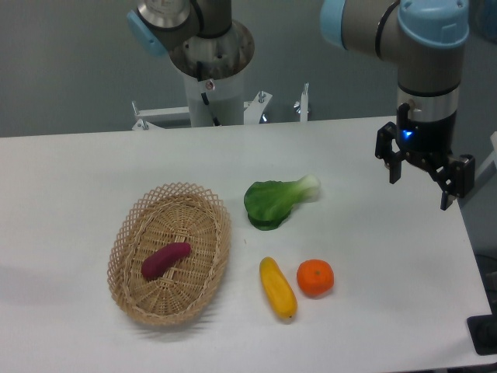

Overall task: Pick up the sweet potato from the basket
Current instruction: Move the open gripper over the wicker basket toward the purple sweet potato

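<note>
Task obj: sweet potato (165,259), small magenta tuber w/ tapered ends, lying flat in the basket (133,221), roughly mid-floor, long axis running diagonal, lower-left to upper-right. Nothing on top of it, nothing touching it but the weave.
Basket: oval wicker, openwork rim, on the left half of the white bench (93,163). Holds only that 1 item.
Gripper: gripper (424,177) at far right, up above the bench edge, fingers pointing down & spread apart, nothing between them. Empty.
Gap to target: gripper well apart from the basket; most of the bench lies between them.
Other items: green leafy veg (277,202) just right of the basket rim, near center; yellow oblong veg (278,288) & orange fruit (315,277) side by side toward the front, close but looks like not touching. All 3 outside the basket.
Done so far: nothing visible. No approach, no contact, potato sits undisturbed in the basket.
Left to do: all of it, imo. Travel left across the bench, come down over the basket, line the fingers across the potato's short axis, close, lift clear of the rim.
Progress call: ~0%, at the start pose.
Watch-outs: rim is raised, so descent likely needs to be from above, not sideways; potato is diagonal, so wrist prob needs a turn to match.
</note>
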Robot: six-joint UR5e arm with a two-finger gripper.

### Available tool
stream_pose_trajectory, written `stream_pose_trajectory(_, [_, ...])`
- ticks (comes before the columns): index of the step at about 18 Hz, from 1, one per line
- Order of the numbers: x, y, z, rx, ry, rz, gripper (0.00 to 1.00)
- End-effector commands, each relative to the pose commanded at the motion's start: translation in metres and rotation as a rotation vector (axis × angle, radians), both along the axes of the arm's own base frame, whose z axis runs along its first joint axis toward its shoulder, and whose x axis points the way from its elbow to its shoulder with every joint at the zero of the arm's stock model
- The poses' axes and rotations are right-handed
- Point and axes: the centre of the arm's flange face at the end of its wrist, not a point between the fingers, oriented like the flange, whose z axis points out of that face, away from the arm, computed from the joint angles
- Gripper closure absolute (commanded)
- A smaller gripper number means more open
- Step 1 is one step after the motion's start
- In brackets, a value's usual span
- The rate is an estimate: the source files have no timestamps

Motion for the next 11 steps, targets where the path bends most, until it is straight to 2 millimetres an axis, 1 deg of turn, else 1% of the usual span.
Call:
stream_pose_trajectory(1, [0.002, 0.000, 0.002, 0.000, 0.003, -0.001, 0.00])
stream_pose_trajectory(4, [0.007, -0.003, -0.001, -0.003, -0.009, -0.001, 0.00])
stream_pose_trajectory(6, [0.014, -0.007, -0.015, -0.010, -0.036, 0.003, 0.00])
stream_pose_trajectory(7, [0.023, -0.008, -0.018, -0.015, -0.046, 0.006, 0.00])
stream_pose_trajectory(8, [0.031, -0.012, -0.028, -0.025, -0.065, 0.015, 0.00])
stream_pose_trajectory(10, [0.044, -0.017, -0.061, -0.034, -0.121, 0.043, 0.00])
stream_pose_trajectory(11, [0.050, -0.017, -0.059, -0.009, -0.108, 0.080, 0.00])
